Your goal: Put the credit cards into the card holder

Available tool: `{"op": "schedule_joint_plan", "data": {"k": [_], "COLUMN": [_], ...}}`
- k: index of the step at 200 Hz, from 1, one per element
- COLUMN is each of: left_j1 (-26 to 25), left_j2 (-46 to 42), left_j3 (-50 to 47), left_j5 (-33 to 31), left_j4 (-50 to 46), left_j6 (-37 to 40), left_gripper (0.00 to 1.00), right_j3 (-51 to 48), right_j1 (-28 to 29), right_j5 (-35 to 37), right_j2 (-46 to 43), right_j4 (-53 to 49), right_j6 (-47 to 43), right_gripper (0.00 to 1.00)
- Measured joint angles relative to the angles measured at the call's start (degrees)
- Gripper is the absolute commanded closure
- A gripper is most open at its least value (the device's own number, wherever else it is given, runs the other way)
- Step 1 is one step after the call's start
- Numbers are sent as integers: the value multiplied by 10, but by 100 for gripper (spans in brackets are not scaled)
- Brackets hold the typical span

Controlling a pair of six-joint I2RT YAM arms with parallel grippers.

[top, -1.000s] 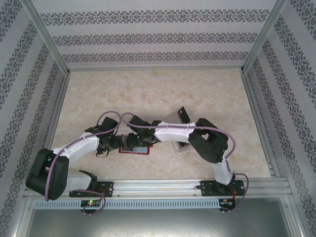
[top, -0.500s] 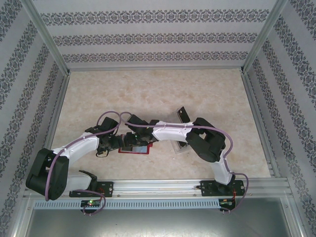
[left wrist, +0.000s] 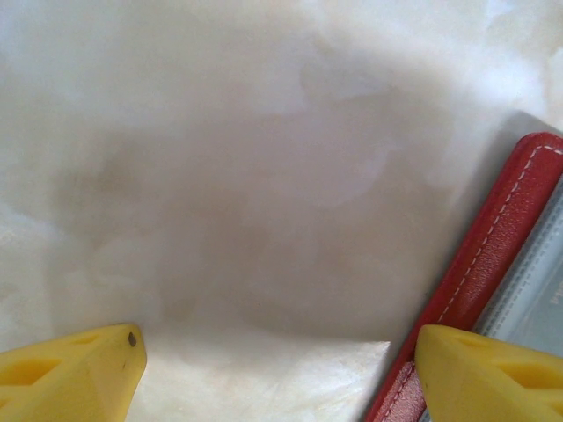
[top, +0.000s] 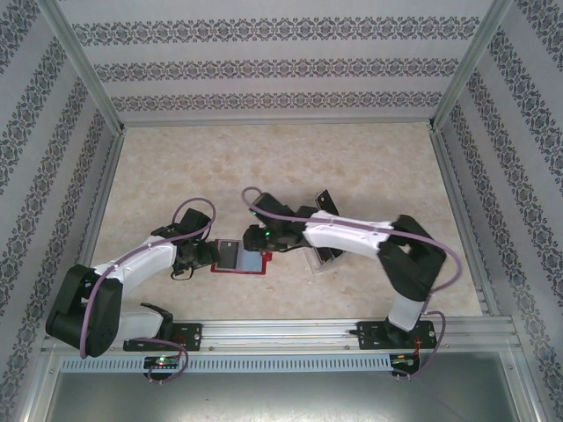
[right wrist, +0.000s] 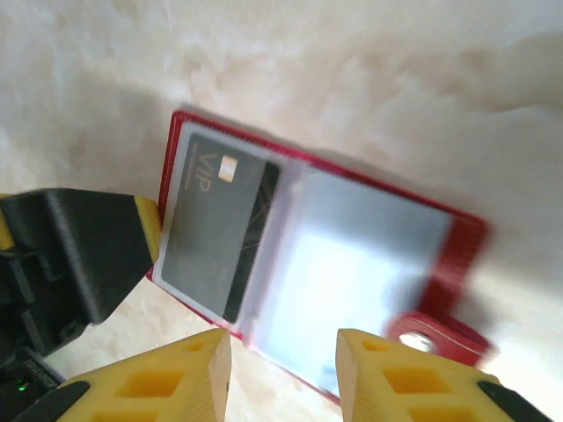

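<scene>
From the top external view, the card holder [top: 252, 263] lay open and flat on the table [top: 264, 167], near the front edge and a little left of centre. A credit card [top: 230, 255] sat in its left half, and the right half showed a pale grey pocket. The left fingers [top: 205, 255] were down at the holder's left edge. The right fingers [top: 261, 236] hung just behind its far right corner. A clear tray [top: 318, 265] rested to the right, partly under the right arm, with a second dark card [top: 326, 203] at its far end.

In the left wrist view, the left fingers [left wrist: 75, 369] were spread wide with only bare table between them. The right-hand one sat at the stitched red edge of the card holder [left wrist: 493, 255]. Whether it pressed on that edge I could not tell.

In the right wrist view, the right fingers [right wrist: 189, 374] stood a little apart above the open card holder [right wrist: 352, 255] and pinched nothing. The credit card [right wrist: 215, 229], marked VIP, was tucked into the left pocket, slightly askew. The snap tab [right wrist: 422, 338] showed at the holder's right end. One of the left fingers [right wrist: 88, 255], black and tipped with yellow, met the holder's left edge.
</scene>
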Motion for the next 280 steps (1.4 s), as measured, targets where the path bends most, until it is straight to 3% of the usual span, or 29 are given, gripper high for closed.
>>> {"op": "schedule_joint_plan", "data": {"k": [39,79,135,200,239,280], "left_j1": [0,0,0,0,-4,-21], "left_j2": [0,0,0,-1,-9,-10], "left_j3": [1,2,3,3,-2,-4], "left_j5": [0,0,0,2,2,-12], "left_j4": [0,-1,-2,-3,-1,1], "left_j6": [0,0,0,0,-3,-13], "left_gripper": [18,18,18,18,18,18], "right_j3": [-48,-68,-68,-66,-33,-21], "right_j1": [-67,-114,-104,10,38,37], "right_j5": [69,120,116,16,-19,-23], "right_j2": [-123,-179,-188,-47,39,67], "right_j4": [-92,-198,-226,-53,12,39], "right_j6": [-54,-110,-133,-46,-10,1], "right_gripper": [62,64,65,64,64,64]}}
